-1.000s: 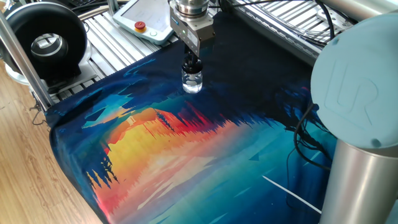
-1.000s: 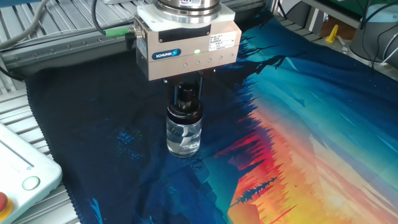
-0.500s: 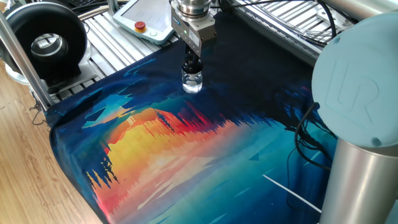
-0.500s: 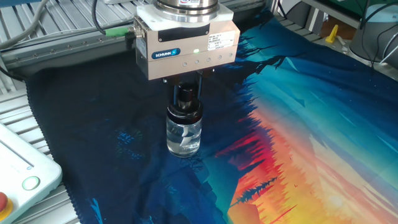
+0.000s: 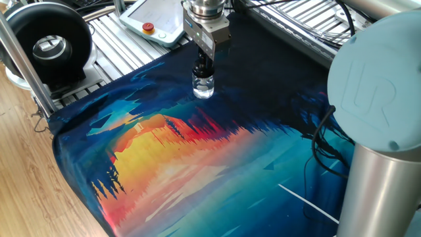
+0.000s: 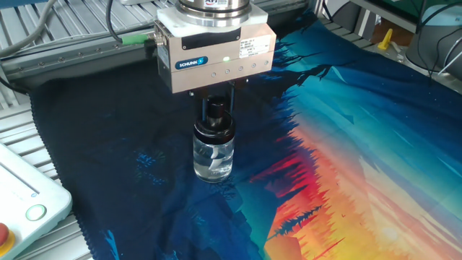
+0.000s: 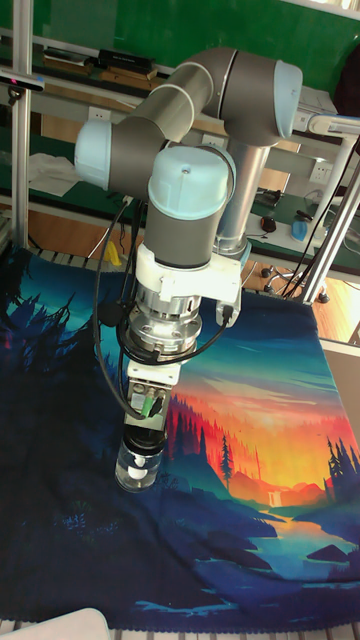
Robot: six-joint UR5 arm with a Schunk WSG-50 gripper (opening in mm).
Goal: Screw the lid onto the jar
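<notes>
One jar (image 6: 214, 159) stands upright on the counter's printed cloth (image 6: 346, 144); one lid (image 6: 215, 127) sits on its neck, clamped by the single tool (image 6: 216, 110) directly above.

Table (image 5: 125, 41) with ribbed metal slat top, wooden floor at one side; printed cloth (image 5: 217, 158) (dark blue, sunset and forest scene) spread over most of it; jar (image 6: 213, 157) stands upright on dark part of cloth; white pendant with red button (image 5: 150, 20) and black ring-shaped device (image 5: 47, 46) rest on bare slats beside cloth
</notes>
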